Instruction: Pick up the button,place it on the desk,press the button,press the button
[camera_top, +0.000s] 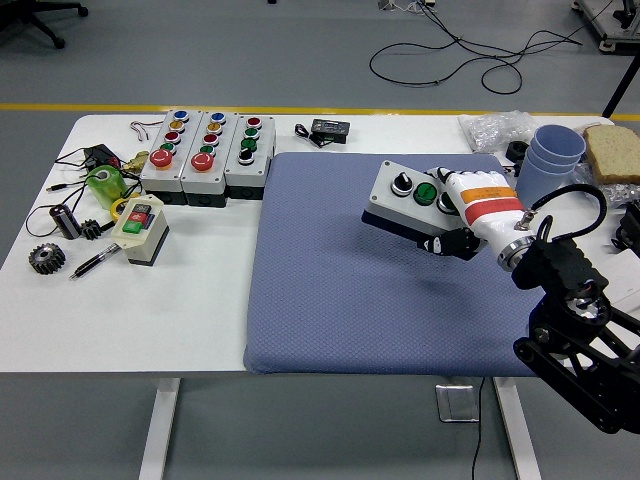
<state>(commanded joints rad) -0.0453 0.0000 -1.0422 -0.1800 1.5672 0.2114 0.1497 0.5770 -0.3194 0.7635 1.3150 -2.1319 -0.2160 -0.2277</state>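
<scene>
Right hand at three o'clock, fingers curled around grey button box, box raised and tilted above blue mat, apparently mid-carry toward a resting spot so presses can follow; spare button boxes at ten o'clock.

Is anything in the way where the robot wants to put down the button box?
Nothing visible. The right robot hand holds the grey button box above the blue padded mat, and the mat under it is bare.
</scene>
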